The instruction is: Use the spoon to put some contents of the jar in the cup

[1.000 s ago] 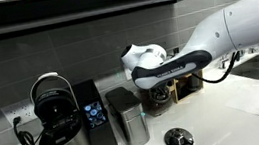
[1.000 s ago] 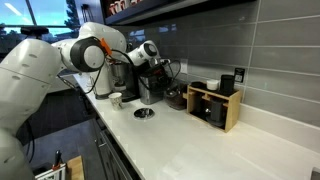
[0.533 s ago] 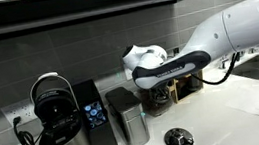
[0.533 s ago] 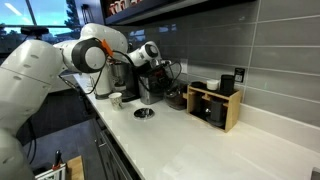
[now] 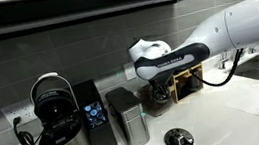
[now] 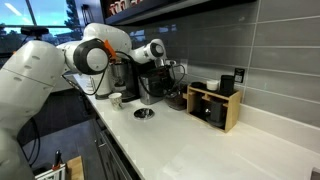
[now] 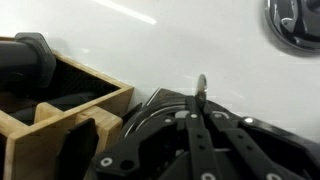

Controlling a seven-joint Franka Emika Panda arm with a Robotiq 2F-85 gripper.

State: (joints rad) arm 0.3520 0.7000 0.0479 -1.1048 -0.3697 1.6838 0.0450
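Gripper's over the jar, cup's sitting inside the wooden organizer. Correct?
Not quite. The cup stands on the white counter, apart from the wooden organizer, as an exterior view shows. The gripper, shut on the spoon, is over the jar.

The brand FRANKA EMIKA can be read on the arm in an exterior view. Another marked surface is the lit blue panel (image 5: 96, 114) on the front of the black machine (image 5: 90, 138), which stands well off to one side of the pincer (image 5: 156, 84) and lower than it in an exterior view. Its symbols are too small to make out.
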